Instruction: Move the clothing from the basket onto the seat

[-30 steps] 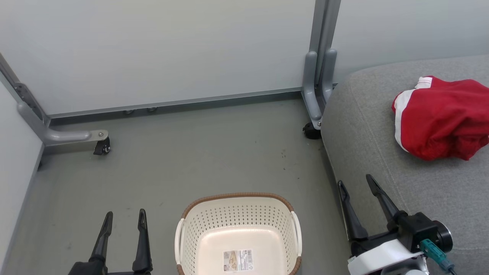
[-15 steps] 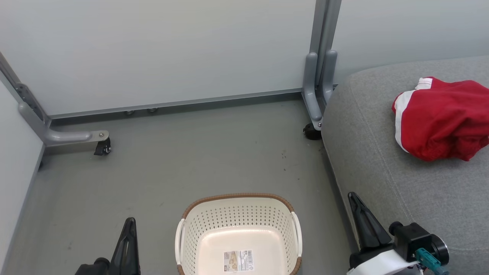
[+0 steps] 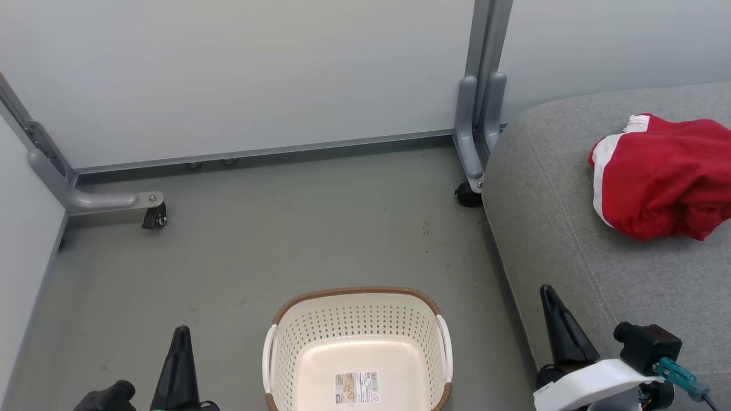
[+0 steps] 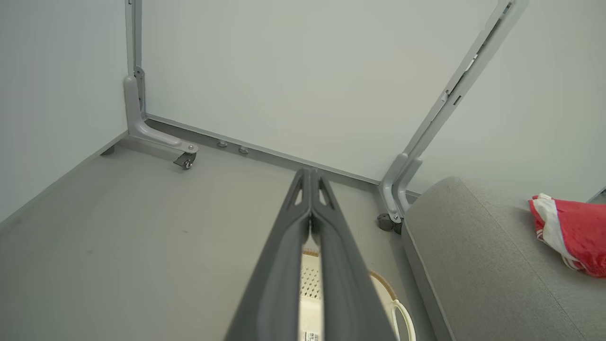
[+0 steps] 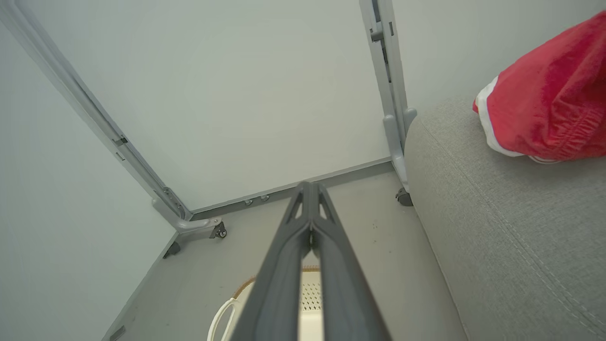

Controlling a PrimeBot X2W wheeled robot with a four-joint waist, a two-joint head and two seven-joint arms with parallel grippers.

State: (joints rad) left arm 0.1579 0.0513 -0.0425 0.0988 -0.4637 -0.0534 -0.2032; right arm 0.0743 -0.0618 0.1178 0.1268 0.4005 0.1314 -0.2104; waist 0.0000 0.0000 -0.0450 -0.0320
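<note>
The red clothing [image 3: 662, 174] with white stripe trim lies bunched on the grey seat [image 3: 577, 240] at the right; it also shows as the clothing [image 4: 570, 234] and the clothing [image 5: 544, 111]. The cream basket [image 3: 357, 354] stands on the floor at bottom centre, holding nothing but a label on its bottom. My left gripper [image 3: 181, 337] is shut to the left of the basket, holding nothing. My right gripper [image 3: 551, 297] is shut beside the seat's front edge, right of the basket. Both wrist views show the fingertips pressed together: left gripper [image 4: 311, 175], right gripper [image 5: 311, 187].
Pale partition panels close off the back and left. Their grey metal feet with castors stand on the floor: one castor [image 3: 153, 218] at the left, another castor [image 3: 467, 195] against the seat's corner. Grey floor [image 3: 297, 228] lies between the basket and the panels.
Both grippers went from open to shut and drew back toward the bottom edge. The clothing and basket have not moved.
</note>
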